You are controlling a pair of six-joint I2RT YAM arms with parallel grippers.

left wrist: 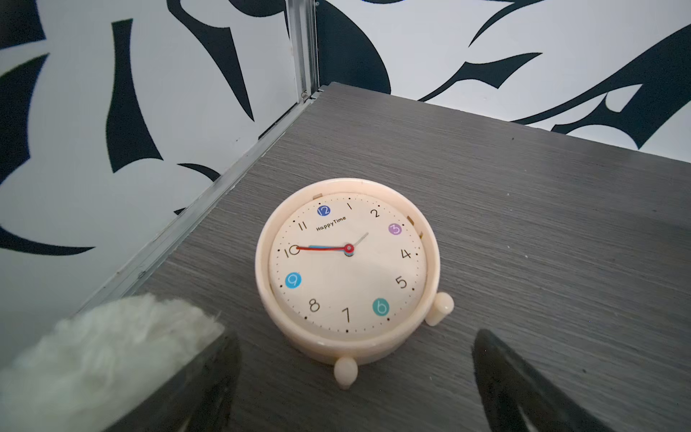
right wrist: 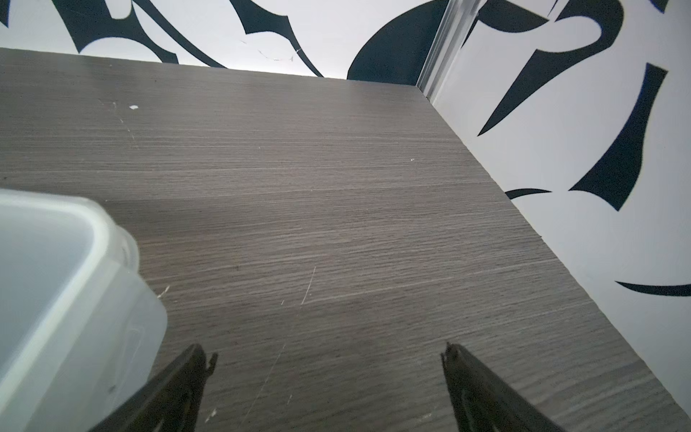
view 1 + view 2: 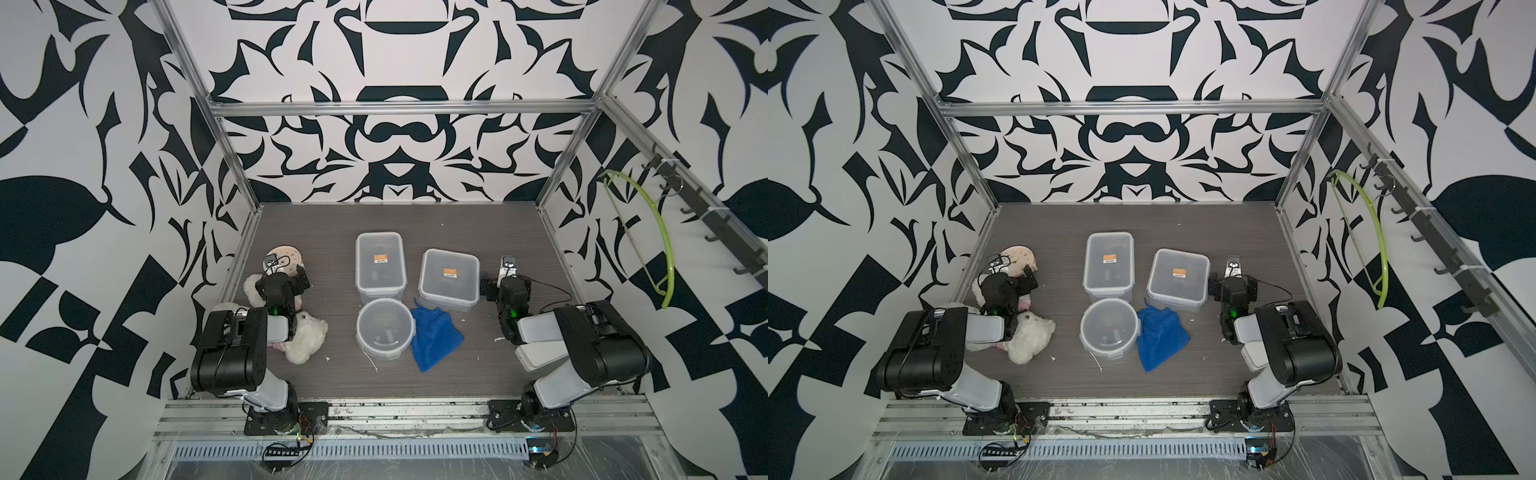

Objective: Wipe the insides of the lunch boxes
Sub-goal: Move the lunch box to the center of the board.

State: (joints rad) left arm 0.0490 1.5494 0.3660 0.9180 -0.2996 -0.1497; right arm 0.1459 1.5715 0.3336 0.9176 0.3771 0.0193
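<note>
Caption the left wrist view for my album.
The left arm's open fingers frame a beige clock lying face-up on the grey table, white plush toy alongside.

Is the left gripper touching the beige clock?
Apart. The left wrist view shows bare table between the clock and both fingers of the open left gripper.

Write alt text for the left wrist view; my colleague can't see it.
A round beige clock lies face up on the grey wood-grain table, just ahead of the left gripper, whose fingers stand wide apart, holding nothing. White plush toy fur shows beside one finger; a black-and-white patterned wall stands behind.
</note>
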